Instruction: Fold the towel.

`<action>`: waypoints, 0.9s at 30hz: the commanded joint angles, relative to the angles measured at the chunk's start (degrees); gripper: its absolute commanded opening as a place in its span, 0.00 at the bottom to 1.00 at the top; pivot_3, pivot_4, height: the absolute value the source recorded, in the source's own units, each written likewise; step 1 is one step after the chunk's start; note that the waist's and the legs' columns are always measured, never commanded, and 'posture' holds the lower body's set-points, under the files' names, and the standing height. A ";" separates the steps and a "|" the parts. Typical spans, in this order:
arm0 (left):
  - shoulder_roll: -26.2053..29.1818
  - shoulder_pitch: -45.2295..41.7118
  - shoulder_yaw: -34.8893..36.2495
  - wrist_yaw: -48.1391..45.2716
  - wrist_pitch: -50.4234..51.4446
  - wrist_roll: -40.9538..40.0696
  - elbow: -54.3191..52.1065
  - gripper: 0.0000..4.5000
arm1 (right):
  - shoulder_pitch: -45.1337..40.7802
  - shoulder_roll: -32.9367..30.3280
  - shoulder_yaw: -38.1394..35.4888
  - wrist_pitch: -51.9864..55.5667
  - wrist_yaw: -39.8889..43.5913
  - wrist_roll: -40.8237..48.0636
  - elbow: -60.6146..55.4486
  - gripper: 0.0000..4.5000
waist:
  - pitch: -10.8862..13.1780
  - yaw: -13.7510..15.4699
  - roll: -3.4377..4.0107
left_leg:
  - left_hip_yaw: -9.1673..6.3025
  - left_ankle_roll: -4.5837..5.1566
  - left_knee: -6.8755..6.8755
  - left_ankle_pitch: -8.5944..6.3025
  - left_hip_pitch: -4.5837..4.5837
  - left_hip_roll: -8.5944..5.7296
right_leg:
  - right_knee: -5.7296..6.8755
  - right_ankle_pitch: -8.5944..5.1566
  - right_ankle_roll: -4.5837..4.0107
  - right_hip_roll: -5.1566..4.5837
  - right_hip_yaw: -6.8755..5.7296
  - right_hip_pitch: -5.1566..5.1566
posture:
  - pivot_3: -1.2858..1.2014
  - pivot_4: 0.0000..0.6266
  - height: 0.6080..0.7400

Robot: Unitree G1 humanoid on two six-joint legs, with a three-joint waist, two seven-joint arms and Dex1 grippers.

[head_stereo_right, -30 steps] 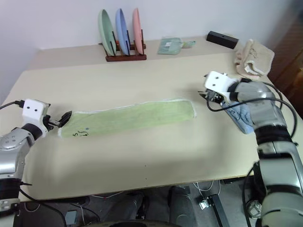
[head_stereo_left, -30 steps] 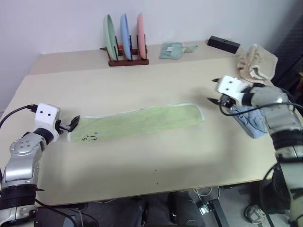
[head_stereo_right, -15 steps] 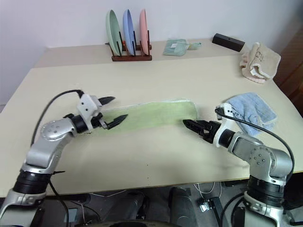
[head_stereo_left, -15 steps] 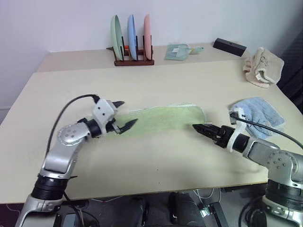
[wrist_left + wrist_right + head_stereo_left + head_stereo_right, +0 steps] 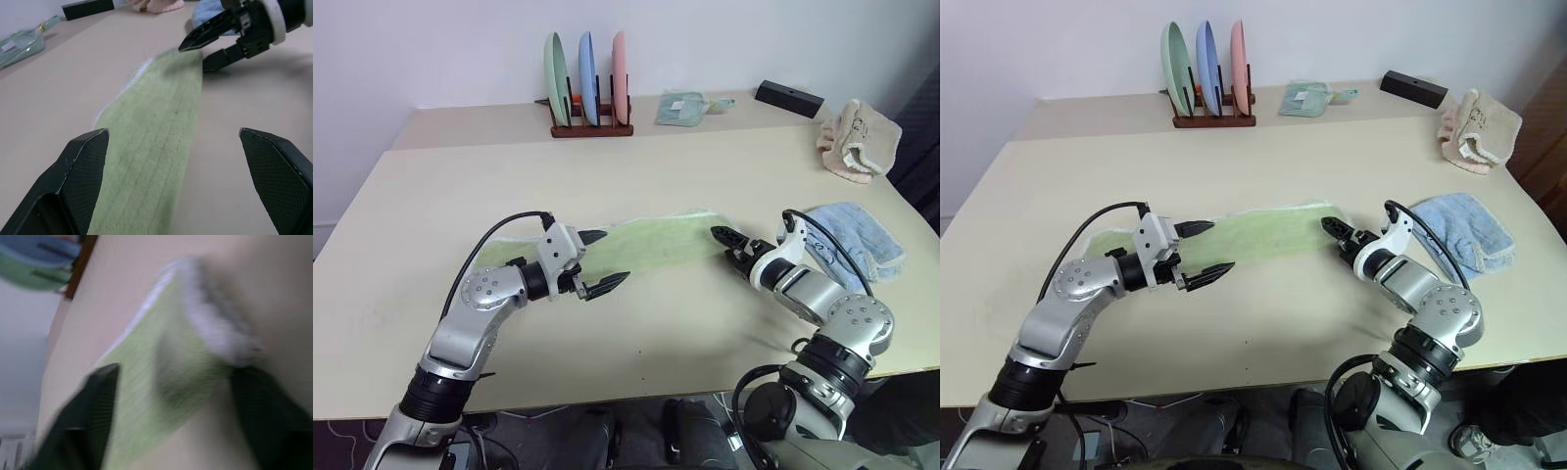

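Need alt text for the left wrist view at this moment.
A light green towel lies flat on the tan table, running away between the left gripper's open black fingers. At its far end the right gripper points in, fingers parted.

A pale beige table (image 5: 705, 166) carries everything. The green towel (image 5: 646, 242) lies flat and stretched out near its middle. Taking the towel as the mark: a wooden rack (image 5: 590, 127) of three upright plates stands well behind it, a small pale green dustpan (image 5: 681, 107) and a black box (image 5: 788, 97) lie behind and to the right, a cream cloth (image 5: 858, 140) is bunched far right, and a blue cloth (image 5: 855, 238) lies near its right end.
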 commanded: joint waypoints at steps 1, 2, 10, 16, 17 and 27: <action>0.49 0.93 2.06 0.85 -0.35 -0.28 -2.29 0.97 | 0.28 -0.10 -0.91 -0.78 -2.50 0.85 0.27 0.36 | 0.00 -0.03 0.01 | 0.00 0.00 0.00 0.00 0.00 0.00 | 0.00 0.00 0.00 0.00 0.00 -0.01 | 0.52 0.24 1.00; 0.47 1.23 2.20 1.06 -0.44 -0.27 -2.26 0.97 | 0.41 -0.47 -0.78 -0.80 -2.68 1.23 -0.11 0.24 | 0.00 -0.06 0.01 | 0.00 0.00 0.00 0.00 -0.01 0.00 | 0.00 0.00 0.00 0.00 0.00 -0.01 | 0.52 0.24 1.00; -0.69 1.99 2.02 2.23 -2.05 0.84 -0.24 0.97 | 2.21 -5.63 -0.93 -0.47 -2.92 5.01 -4.98 0.01 | -0.04 0.24 0.01 | -0.02 0.01 0.00 0.00 -0.04 -0.03 | -0.03 0.00 0.00 -0.02 0.00 0.01 | 0.52 0.24 1.00; -0.88 -0.21 5.06 3.29 -2.21 -0.06 3.88 0.97 | 6.82 -25.10 4.00 -0.18 6.87 5.33 -9.86 0.01 | 0.04 0.16 0.17 | 0.00 0.02 -0.01 0.00 -0.11 -0.03 | -0.05 0.00 0.01 -0.04 0.00 -0.06 | 0.52 0.24 1.00; -0.93 -0.39 5.03 3.08 -2.35 0.05 4.28 0.97 | 7.98 -27.71 6.58 -1.01 9.14 4.92 -11.03 0.01 | 0.03 0.14 0.16 | 0.00 0.02 -0.02 0.00 -0.09 -0.02 | -0.05 0.00 0.01 -0.04 0.00 -0.06 | 0.52 0.24 1.00; -1.87 -1.55 4.51 3.49 -2.82 1.03 4.91 0.97 | 12.68 -47.59 41.30 -21.53 33.41 -8.80 -22.69 0.01 | 0.03 -1.17 0.04 | 0.03 0.01 -0.06 -0.01 -0.09 0.06 | -0.12 -0.01 0.03 0.00 -0.04 -0.05 | 0.52 0.24 1.00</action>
